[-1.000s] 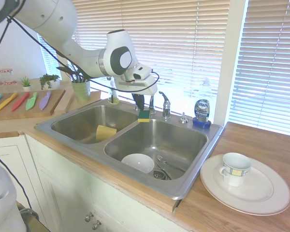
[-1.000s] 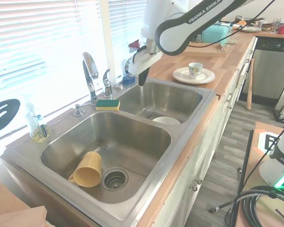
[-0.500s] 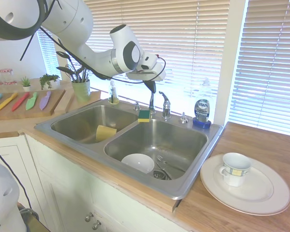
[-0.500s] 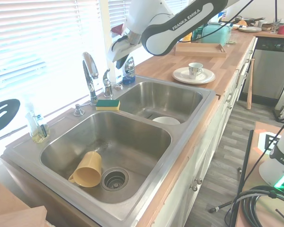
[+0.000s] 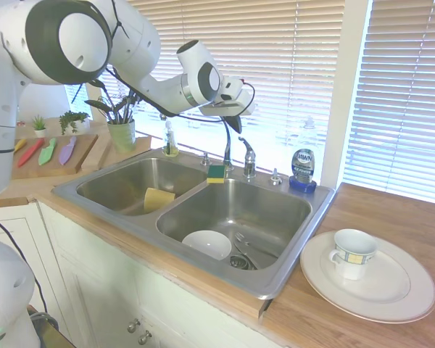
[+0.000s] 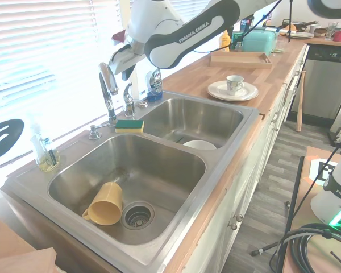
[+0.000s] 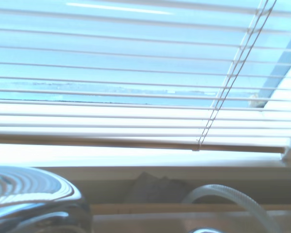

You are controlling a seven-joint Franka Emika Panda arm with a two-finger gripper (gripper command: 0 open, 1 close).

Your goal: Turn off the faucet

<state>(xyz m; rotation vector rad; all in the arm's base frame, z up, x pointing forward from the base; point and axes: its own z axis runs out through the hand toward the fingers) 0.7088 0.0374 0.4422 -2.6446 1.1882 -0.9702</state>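
Note:
The chrome faucet stands behind the sink divider, with its thin arched spout [image 5: 225,148] [image 6: 108,94] and a short upright lever handle [image 5: 247,154] [image 6: 128,95] beside it. My gripper [image 5: 235,123] [image 6: 125,69] hangs in the air just above the handle, level with the top of the spout's arch and close to the window blinds. Its dark fingers read as one closed tip holding nothing, and they do not touch the faucet. In the wrist view I see the blinds and a curved chrome surface [image 7: 34,199] up close.
A green and yellow sponge [image 5: 216,173] lies on the sink divider by the faucet base. A blue dish soap bottle [image 5: 302,168] stands at the sink's back corner. A white bowl [image 5: 206,244] and a yellow cup [image 5: 158,198] lie in the basins. A mug [image 5: 353,254] sits on a plate on the counter.
My gripper has risen from low over the sink edge and moved toward the window, ending above the faucet handle beside the spout's arch. Nothing else has moved.

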